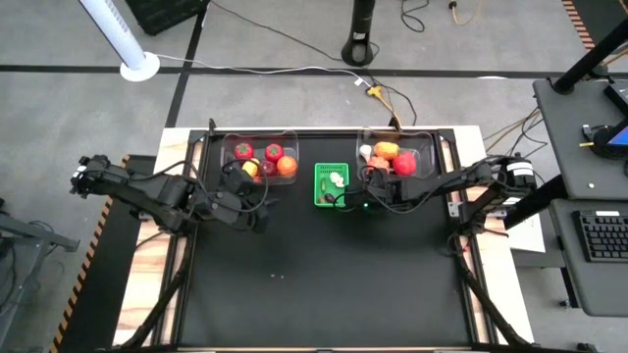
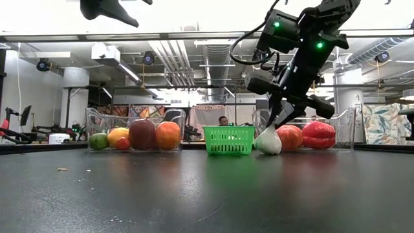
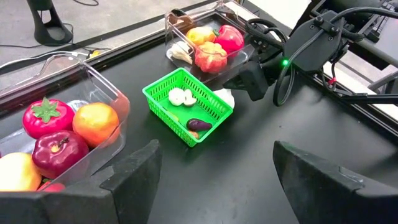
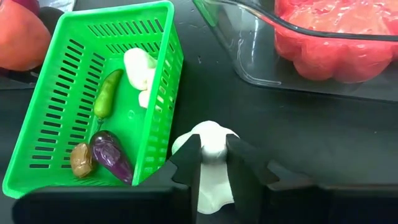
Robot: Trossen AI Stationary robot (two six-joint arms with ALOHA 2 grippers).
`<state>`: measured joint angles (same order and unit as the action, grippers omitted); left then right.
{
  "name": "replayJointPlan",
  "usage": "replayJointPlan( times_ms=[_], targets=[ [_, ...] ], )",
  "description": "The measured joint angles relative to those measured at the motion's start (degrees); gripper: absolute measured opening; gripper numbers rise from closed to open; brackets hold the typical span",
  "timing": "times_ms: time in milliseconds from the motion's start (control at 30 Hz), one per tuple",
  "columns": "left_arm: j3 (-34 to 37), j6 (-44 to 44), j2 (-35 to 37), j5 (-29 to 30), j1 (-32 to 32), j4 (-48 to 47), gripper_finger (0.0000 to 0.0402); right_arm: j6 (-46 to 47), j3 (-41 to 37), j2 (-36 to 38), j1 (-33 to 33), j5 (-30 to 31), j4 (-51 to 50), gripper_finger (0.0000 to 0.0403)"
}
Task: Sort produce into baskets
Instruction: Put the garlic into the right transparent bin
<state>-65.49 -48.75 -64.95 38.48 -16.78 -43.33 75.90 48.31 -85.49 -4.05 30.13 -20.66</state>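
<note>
My right gripper (image 4: 212, 163) is shut on a white bulb-shaped toy vegetable (image 4: 211, 138) on the black table, between the green perforated basket (image 4: 56, 93) and the right clear bin (image 4: 261, 43). It also shows in the low view (image 2: 268, 141). The basket (image 1: 332, 186) holds a white piece, a green pepper, a purple eggplant (image 4: 112, 155) and a brown piece. The left clear bin (image 1: 260, 157) holds red, orange and yellow fruit. My left gripper (image 3: 217, 180) is open and empty, raised beside the left bin. My right gripper pinches the white vegetable's upper part (image 4: 211, 152) between its two fingers (image 4: 188, 163), one on each side. The fingers come from above, slanting down. The vegetable hangs upright below them, its bottom (image 2: 269, 151) at the table top; whether it rests there I cannot tell.
The right bin (image 1: 397, 157) holds a red pepper (image 2: 319, 134), an orange-red fruit (image 2: 290, 137) and other pieces. Both bins and the basket stand in a row at the table's far side. The black table top (image 1: 324, 284) stretches toward the near edge.
</note>
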Motion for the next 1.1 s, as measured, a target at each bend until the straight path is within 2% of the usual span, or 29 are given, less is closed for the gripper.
replayJointPlan(
  times_ms=[167,633,900,1100],
  targets=[
    [0.00,0.00,0.00,0.00,0.00,0.00,0.0287,-0.02,0.00,0.00,0.00,0.07,-0.05,0.0049],
    [0.00,-0.02,0.00,0.00,-0.02,0.02,0.0287,0.68,0.04,2.19,2.57,-0.19,-0.05,0.0048],
    [0.00,-0.02,0.00,-0.02,0.00,0.03,0.0287,0.54,0.07,8.74,4.37,0.10,0.22,0.0047],
    [0.00,0.00,-0.02,-0.02,0.00,0.04,0.0287,-2.49,0.09,15.64,2.57,4.70,-0.06,0.0047]
  ],
)
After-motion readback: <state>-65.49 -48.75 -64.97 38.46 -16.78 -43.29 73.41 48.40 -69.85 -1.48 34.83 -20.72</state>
